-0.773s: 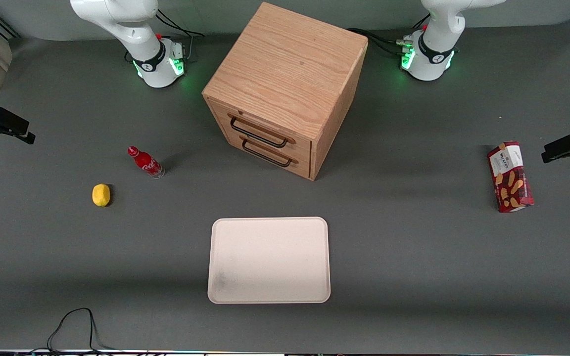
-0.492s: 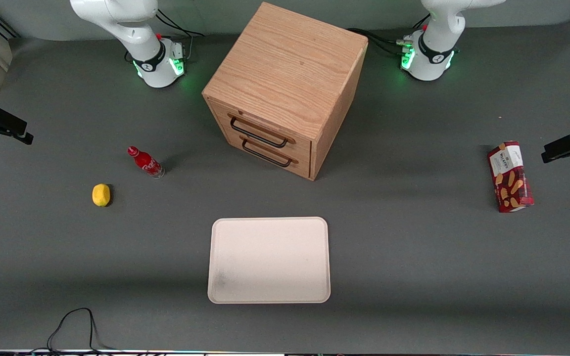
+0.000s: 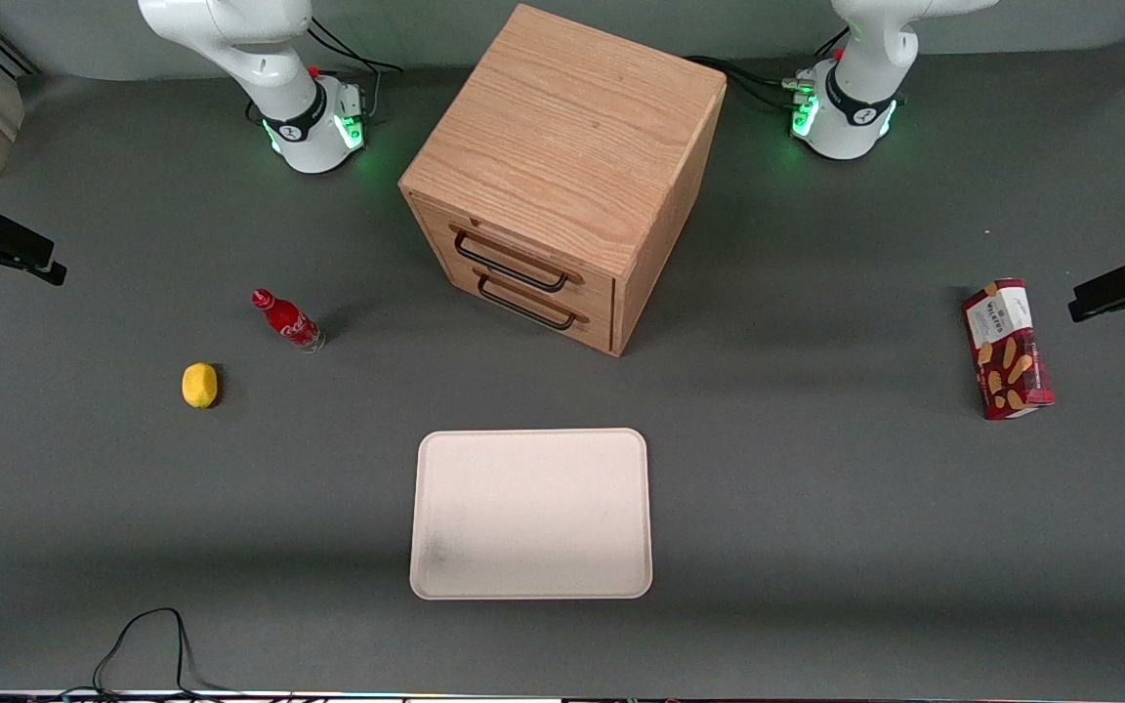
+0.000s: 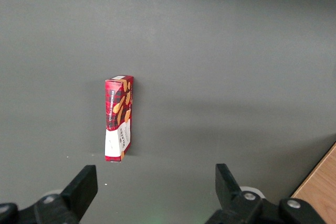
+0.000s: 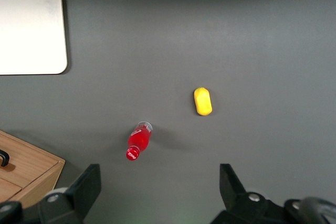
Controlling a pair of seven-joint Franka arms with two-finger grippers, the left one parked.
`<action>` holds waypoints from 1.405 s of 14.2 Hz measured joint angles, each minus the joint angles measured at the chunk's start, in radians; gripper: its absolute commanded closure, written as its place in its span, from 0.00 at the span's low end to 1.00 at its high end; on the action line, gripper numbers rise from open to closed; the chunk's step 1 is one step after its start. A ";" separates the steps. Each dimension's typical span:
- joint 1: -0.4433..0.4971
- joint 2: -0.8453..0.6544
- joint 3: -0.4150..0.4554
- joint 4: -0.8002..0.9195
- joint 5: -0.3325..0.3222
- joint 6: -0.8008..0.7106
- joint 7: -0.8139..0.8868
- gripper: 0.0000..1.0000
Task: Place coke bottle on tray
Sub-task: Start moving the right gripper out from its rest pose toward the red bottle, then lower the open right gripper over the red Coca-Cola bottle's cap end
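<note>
The coke bottle (image 3: 287,319), small and red with a red cap, stands upright on the grey table between the lemon and the wooden cabinet. The right wrist view looks down on the coke bottle (image 5: 139,140) from high above. My gripper (image 5: 160,181) hangs well above the table with its fingers (image 5: 86,184) wide apart and nothing between them. It shows in the front view. The cream-pink tray (image 3: 531,513) lies flat near the table's front edge, nearer the front camera than the cabinet, with nothing on it. The tray (image 5: 29,24) also shows from the wrist.
A yellow lemon (image 3: 199,385) lies close to the bottle, slightly nearer the front camera. A wooden two-drawer cabinet (image 3: 562,176) stands mid-table. A red snack box (image 3: 1007,349) lies toward the parked arm's end. A black cable (image 3: 147,644) loops at the front edge.
</note>
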 measured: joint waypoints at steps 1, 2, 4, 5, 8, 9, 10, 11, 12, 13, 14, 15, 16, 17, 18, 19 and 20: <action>0.003 0.000 0.000 -0.002 0.000 0.000 0.000 0.00; 0.005 0.000 0.000 -0.005 0.000 -0.001 0.000 0.00; 0.007 -0.002 0.000 -0.014 0.000 -0.002 0.000 0.00; 0.008 -0.004 0.000 -0.019 0.000 -0.002 0.000 0.00; 0.025 -0.026 0.000 -0.053 0.000 -0.001 0.000 0.00; 0.038 -0.043 -0.004 -0.077 0.000 0.004 0.000 0.00; 0.057 -0.066 -0.011 -0.107 0.000 0.017 0.001 0.00; 0.078 -0.093 -0.022 -0.143 0.000 0.033 0.004 0.00; 0.101 -0.124 -0.036 -0.186 0.000 0.051 0.011 0.00; 0.124 -0.159 -0.052 -0.233 0.000 0.069 0.016 0.00; 0.147 -0.199 -0.066 -0.285 0.000 0.086 0.021 0.00; 0.165 -0.238 -0.075 -0.337 0.000 0.100 0.030 0.00; 0.181 -0.279 -0.082 -0.387 0.000 0.107 0.040 0.00; 0.200 -0.317 -0.085 -0.434 0.000 0.116 0.056 0.00; 0.220 -0.352 -0.087 -0.474 0.000 0.120 0.075 0.00; 0.239 -0.381 -0.087 -0.507 -0.001 0.122 0.090 0.00; 0.252 -0.406 -0.087 -0.534 -0.004 0.123 0.100 0.00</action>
